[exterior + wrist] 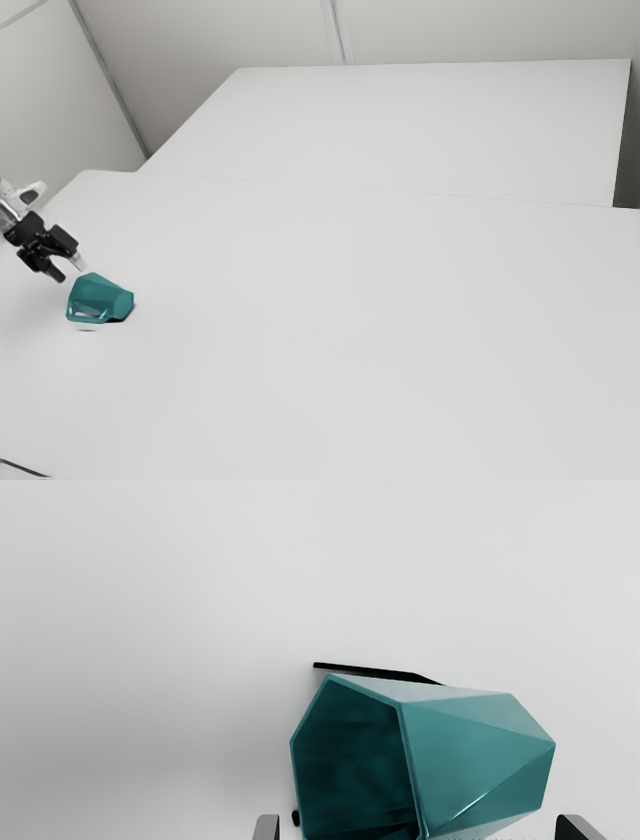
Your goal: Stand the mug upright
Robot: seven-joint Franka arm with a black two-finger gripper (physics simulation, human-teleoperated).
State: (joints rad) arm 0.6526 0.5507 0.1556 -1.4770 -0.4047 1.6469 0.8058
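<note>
A teal faceted mug (pixel 103 296) lies on its side on the table at the exterior view's left, its handle toward that view's bottom. My gripper (pixel 71 273) is just above it, on the side toward the exterior view's left edge. In the wrist view the mug (pixel 465 745) shows its dark open mouth and its tapered body. The two fingertips of my gripper (pixel 417 827) stand wide apart, open, with the mug's lower part between them in the picture and no contact visible. The handle is hidden in the wrist view.
The white table (pixel 350 300) extends far toward the exterior view's right. A second white surface (pixel 400 130) stands behind it, near pale walls. A thin dark cable (pixel 24 468) shows at the exterior view's bottom left corner.
</note>
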